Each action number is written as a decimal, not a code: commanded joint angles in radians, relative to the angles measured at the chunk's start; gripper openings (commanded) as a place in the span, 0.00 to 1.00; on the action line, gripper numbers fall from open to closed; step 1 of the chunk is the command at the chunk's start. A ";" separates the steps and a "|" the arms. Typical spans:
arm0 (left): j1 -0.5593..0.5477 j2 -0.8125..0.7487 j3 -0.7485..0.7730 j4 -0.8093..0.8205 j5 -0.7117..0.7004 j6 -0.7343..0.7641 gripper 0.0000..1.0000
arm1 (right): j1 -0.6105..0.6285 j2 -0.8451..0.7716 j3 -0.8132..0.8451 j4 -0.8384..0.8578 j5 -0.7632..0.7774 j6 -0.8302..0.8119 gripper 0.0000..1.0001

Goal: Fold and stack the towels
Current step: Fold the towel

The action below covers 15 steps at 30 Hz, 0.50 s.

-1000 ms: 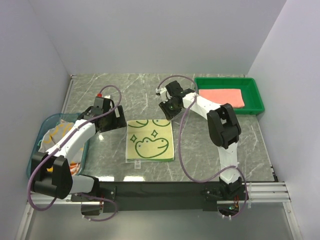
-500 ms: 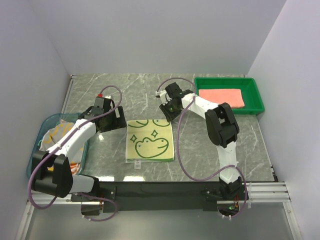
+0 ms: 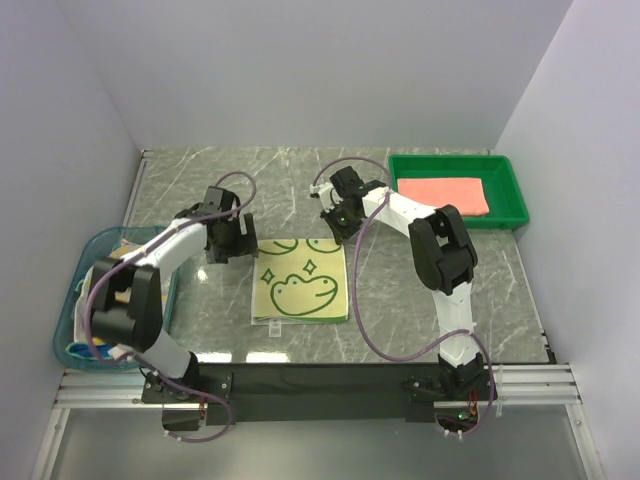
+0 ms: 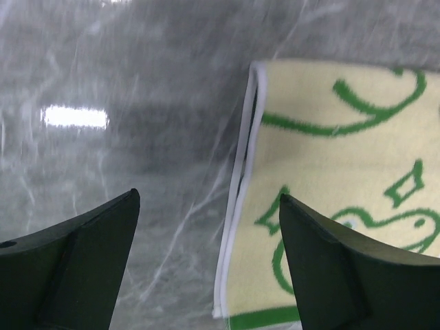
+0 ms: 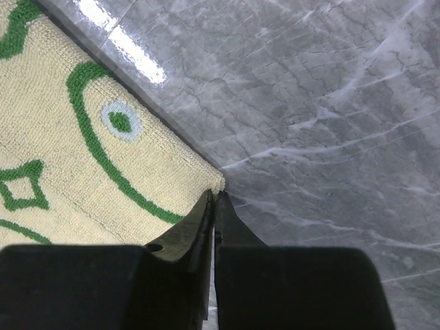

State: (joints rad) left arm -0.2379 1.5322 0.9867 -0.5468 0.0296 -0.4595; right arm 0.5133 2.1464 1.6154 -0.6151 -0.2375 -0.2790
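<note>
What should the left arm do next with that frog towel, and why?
Probably lower the left gripper and close it on the left edge of the frog towel. Its jaws stand open with that white-trimmed edge lying between them, while the right gripper is shut at the towel's far right corner, so both could then lift or fold it together.

no text, label, brand or number could be read in any view (the yellow towel (image 3: 300,281) carried only green drawn shapes, a frog face and small four-point stars, and no letters).
</note>
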 commanded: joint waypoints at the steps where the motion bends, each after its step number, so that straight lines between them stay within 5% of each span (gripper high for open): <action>1: 0.000 0.096 0.133 0.007 -0.002 0.041 0.88 | 0.001 -0.014 -0.014 -0.009 0.026 -0.043 0.00; 15: 0.000 0.344 0.283 0.081 0.089 0.237 0.61 | 0.010 0.040 0.104 -0.034 0.096 -0.163 0.00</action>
State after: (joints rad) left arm -0.2379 1.8622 1.2354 -0.4870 0.0826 -0.2771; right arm 0.5156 2.1723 1.6733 -0.6373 -0.1730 -0.3923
